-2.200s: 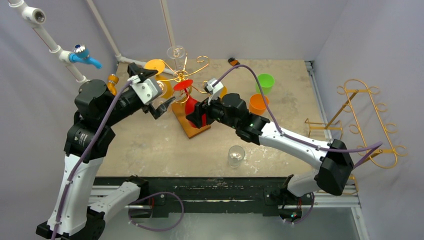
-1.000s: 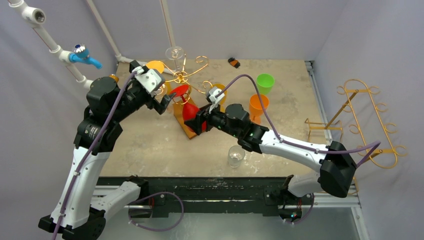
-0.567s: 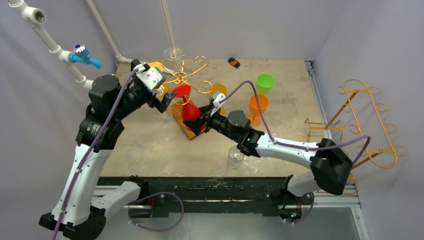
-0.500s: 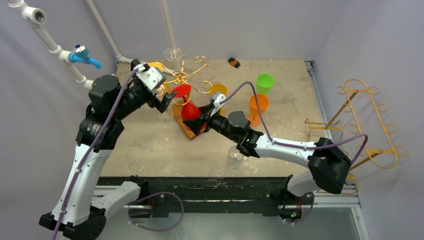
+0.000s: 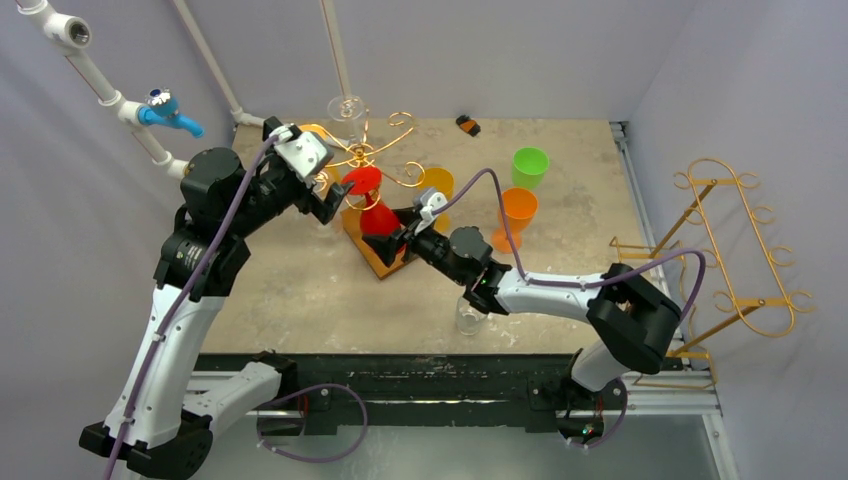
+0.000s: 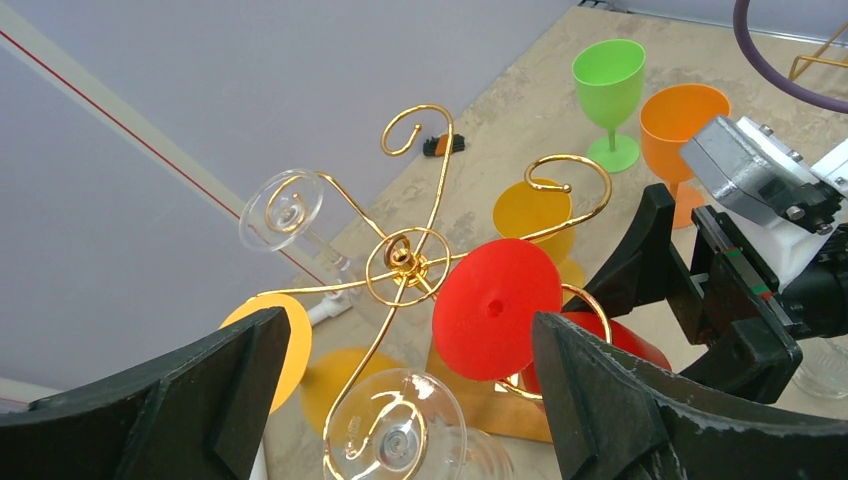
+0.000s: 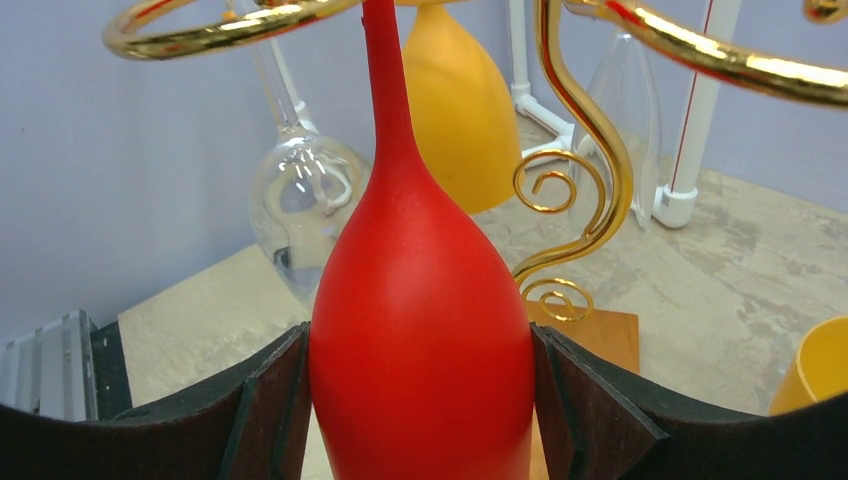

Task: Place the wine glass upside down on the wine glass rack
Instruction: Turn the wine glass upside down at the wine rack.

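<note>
Red glass (image 7: 420, 330) snug in right tool (image 7: 420, 405)

1. The white-shelled left arm (image 5: 165, 330) has smooth, rounded plastic links joined by matte black cylindrical motor housings (image 5: 210, 178)
2. A thin purple cable (image 5: 150, 343) follows it from base to wrist, with a slack loop (image 5: 312, 425) lying near the base
3. Its wrist carries a white, boxy camera housing (image 5: 303, 153)
4. The left jaws are two broad, matte black fingers with angular edges
5. The white-and-black right arm (image 5: 560, 295) has a bulky black elbow block (image 5: 630, 322)
6. Its own purple cable (image 5: 486, 172) arcs free of the links
7. Its wrist bears a grey metal camera block (image 6: 760, 165) with small screws, set on a white mount
8. The right jaws are dark, with stepped, ridged inner faces
</note>
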